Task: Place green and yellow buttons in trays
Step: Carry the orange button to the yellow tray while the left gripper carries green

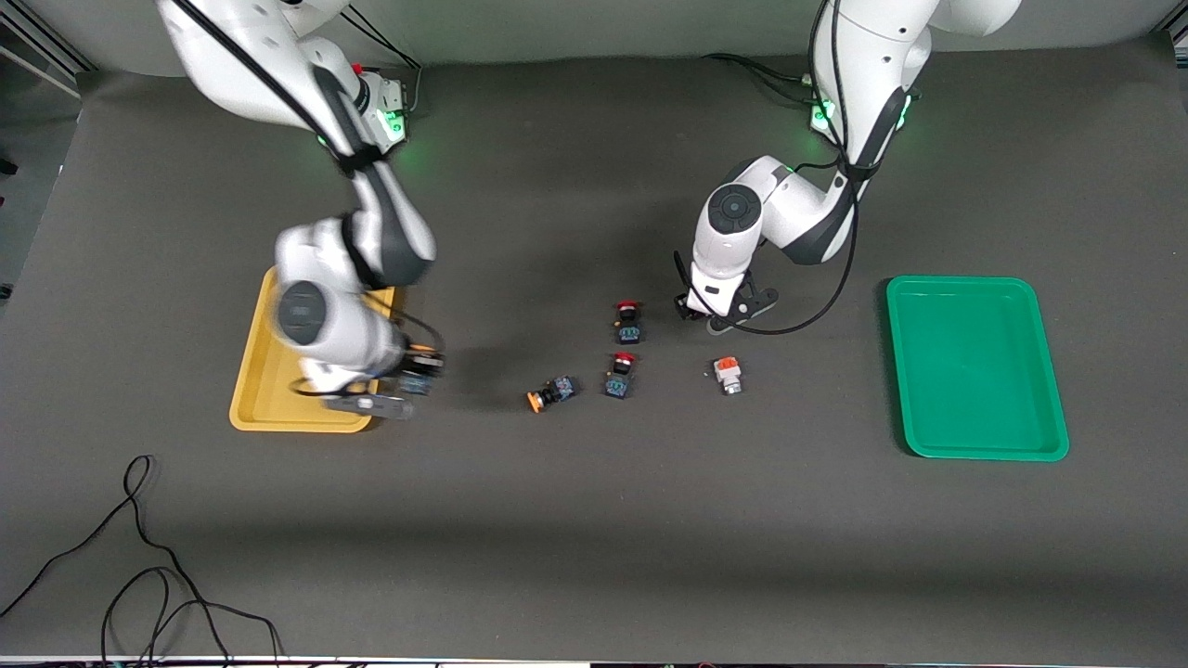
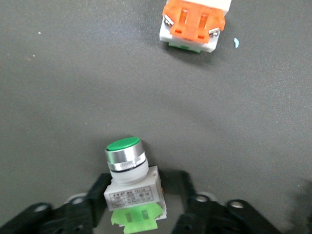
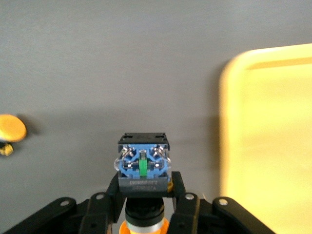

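You are holding a yellow-capped push-button with a black-and-blue body (image 3: 143,165) clamped in the right gripper (image 3: 145,197) beside the shallow yellow plastic tray (image 1: 264,390). The left gripper (image 2: 141,202) is closing on a green-capped white button (image 2: 129,178). Both that tray and the green one (image 1: 974,366) are lying empty; the orange-topped white button (image 1: 728,373) and second yellow one (image 1: 551,393) are waiting. The green-capped button's label is unreadable.

We see even, soft overhead light on the dark grey table mat (image 1: 594,520) — faint shadows only. The white right arm (image 1: 343,306) smears with motion blur; the glossy yellow plastic tray (image 3: 273,136) glares, unfocused.
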### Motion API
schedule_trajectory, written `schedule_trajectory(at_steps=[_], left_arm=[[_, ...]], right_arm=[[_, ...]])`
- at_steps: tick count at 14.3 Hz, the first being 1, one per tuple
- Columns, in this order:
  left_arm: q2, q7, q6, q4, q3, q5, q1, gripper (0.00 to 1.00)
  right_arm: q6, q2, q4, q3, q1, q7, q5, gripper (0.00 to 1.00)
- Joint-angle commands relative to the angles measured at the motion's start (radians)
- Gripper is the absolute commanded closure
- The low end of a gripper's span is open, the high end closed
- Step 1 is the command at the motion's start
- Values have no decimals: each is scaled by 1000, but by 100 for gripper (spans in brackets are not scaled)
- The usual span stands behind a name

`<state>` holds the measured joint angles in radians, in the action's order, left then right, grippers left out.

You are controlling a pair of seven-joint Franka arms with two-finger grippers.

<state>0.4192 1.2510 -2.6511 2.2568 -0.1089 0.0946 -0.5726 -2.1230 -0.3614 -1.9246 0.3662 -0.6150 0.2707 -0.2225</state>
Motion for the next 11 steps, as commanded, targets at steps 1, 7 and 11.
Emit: schedule_trajectory(at_steps=[1,7,11], left_arm=[[-37,21,55,1,15,19,-6,100],[-189,-176,507,-271,11,-19,115,100],[-287,-583,658,-286,18,-65,291,100]], right_arm=[[44,105,-108,138,-9,-224,-6,100],[-349,56,-399,287,-3,-614,-122,100],[-422,-33,-412,263,-31,-728,-368,100]])
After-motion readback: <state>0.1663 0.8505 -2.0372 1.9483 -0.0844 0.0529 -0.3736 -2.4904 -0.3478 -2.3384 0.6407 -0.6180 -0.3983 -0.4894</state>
